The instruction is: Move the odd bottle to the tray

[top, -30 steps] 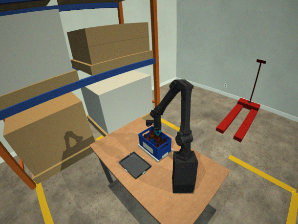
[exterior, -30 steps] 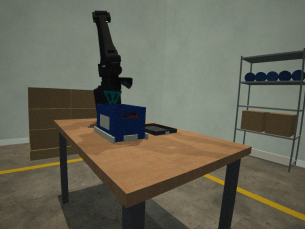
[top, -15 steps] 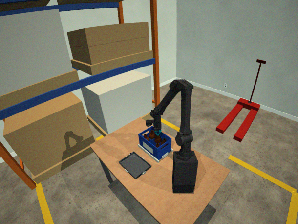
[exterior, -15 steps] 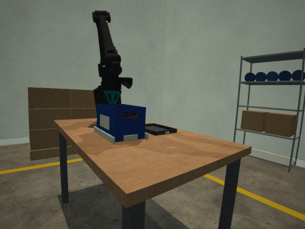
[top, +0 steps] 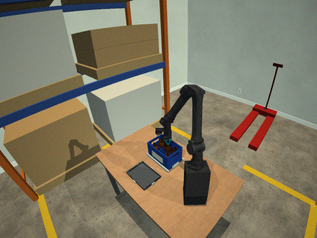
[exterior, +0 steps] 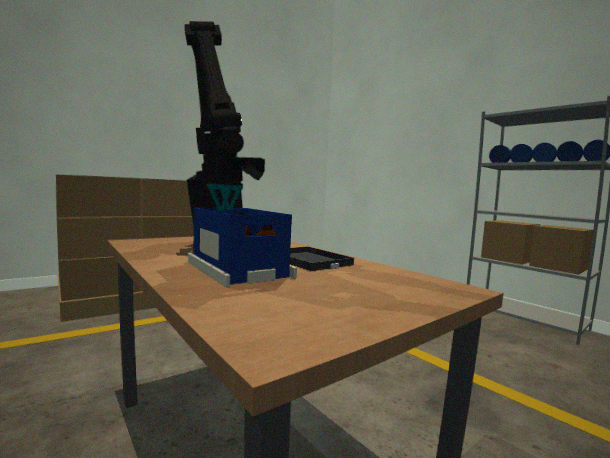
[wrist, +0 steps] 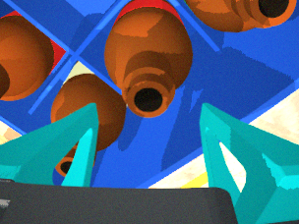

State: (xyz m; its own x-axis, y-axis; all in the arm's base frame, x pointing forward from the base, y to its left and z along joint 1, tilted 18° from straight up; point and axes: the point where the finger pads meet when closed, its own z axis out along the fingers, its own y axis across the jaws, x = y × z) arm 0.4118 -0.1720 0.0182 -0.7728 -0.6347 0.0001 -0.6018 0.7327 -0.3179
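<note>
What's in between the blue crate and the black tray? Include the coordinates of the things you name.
Between the blue crate (top: 175, 160) (exterior: 250, 260) and the black tray (top: 143, 175) (exterior: 320, 257) there's a white strip (top: 158, 163) along the crate's foot, then bare wooden tabletop (top: 153, 166). The top view shows it.

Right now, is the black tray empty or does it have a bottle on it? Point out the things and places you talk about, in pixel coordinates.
Empty. The tray's (top: 143, 175) (exterior: 312, 258) flat dark inside shows bare, with no bottle standing there.
</note>
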